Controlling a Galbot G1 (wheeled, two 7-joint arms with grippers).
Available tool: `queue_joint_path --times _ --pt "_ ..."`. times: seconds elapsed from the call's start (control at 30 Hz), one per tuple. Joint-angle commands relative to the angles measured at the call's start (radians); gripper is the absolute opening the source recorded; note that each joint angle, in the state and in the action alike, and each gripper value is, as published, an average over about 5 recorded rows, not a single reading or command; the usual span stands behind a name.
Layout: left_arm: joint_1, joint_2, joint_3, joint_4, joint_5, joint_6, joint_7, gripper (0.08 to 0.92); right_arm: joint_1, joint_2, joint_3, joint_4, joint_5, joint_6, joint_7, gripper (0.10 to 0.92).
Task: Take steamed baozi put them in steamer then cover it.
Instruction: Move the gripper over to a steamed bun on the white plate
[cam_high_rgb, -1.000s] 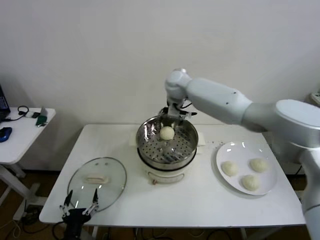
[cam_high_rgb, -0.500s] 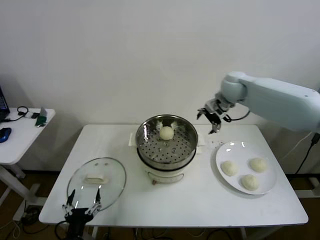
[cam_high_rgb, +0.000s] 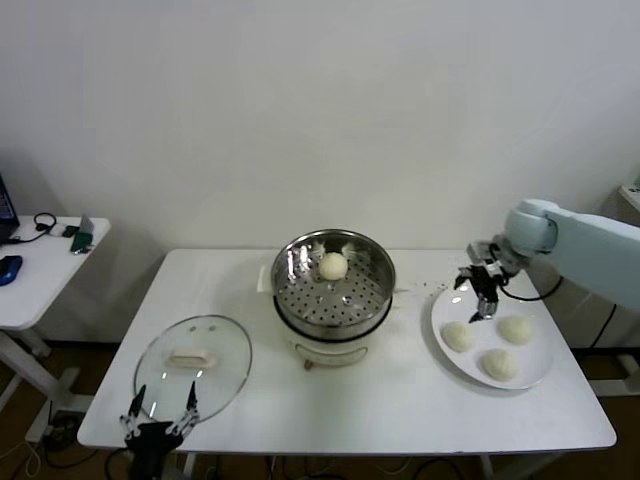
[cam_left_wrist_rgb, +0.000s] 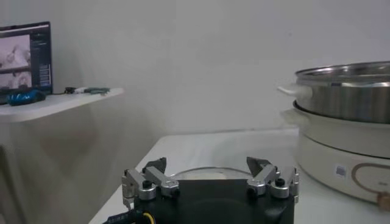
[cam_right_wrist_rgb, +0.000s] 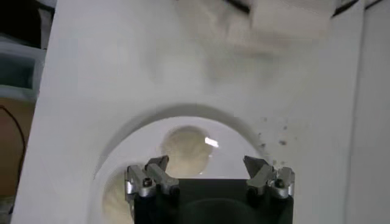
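One steamed baozi (cam_high_rgb: 333, 266) lies in the steel steamer (cam_high_rgb: 335, 285) at the table's middle. Three more baozi (cam_high_rgb: 458, 337) sit on a white plate (cam_high_rgb: 537, 362) to the right. My right gripper (cam_high_rgb: 478, 295) hangs open and empty just above the plate's far-left edge. In the right wrist view it (cam_right_wrist_rgb: 206, 163) hovers over a baozi (cam_right_wrist_rgb: 186, 149) on the plate (cam_right_wrist_rgb: 125, 143). The glass cover (cam_high_rgb: 193, 365) lies flat at the front left, with my open left gripper (cam_high_rgb: 160, 410) at its near edge. The left wrist view shows that gripper (cam_left_wrist_rgb: 207, 164), the cover's rim (cam_left_wrist_rgb: 201, 173) and the steamer (cam_left_wrist_rgb: 347, 91).
A small side table (cam_high_rgb: 40, 265) with a mouse and cables stands to the left, apart from the work table. The steamer rests on a white pot base (cam_high_rgb: 330, 350). A wall runs close behind the table.
My right arm swung from above the steamer to the right and came down over the plate, open and empty. The baozi stayed in the steamer. The left arm held still.
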Motion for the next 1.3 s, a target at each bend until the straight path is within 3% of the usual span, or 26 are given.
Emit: queue_joint_path --times 0.03,0.57,0.97,1.3 --pt "-0.004 -0.01 0.001 -0.007 0.014 0.005 0.0 0.823 -0.113 -0.026 0.032 -0.055 -0.027 -0.018 0.002 0.823" --pt "0.003 -0.018 -0.004 0.003 0.026 0.004 0.0 0.823 -0.292 0.122 0.207 -0.208 -0.087 0.011 0.04 0.823" --pt "-0.003 -0.019 -0.003 0.004 0.028 0.007 0.0 0.823 -0.296 0.139 0.222 -0.236 -0.104 0.025 0.028 0.822" --pt "0.001 -0.021 -0.001 0.0 0.03 0.006 0.0 0.823 -0.278 0.126 0.229 -0.241 -0.1 0.044 0.005 0.732"
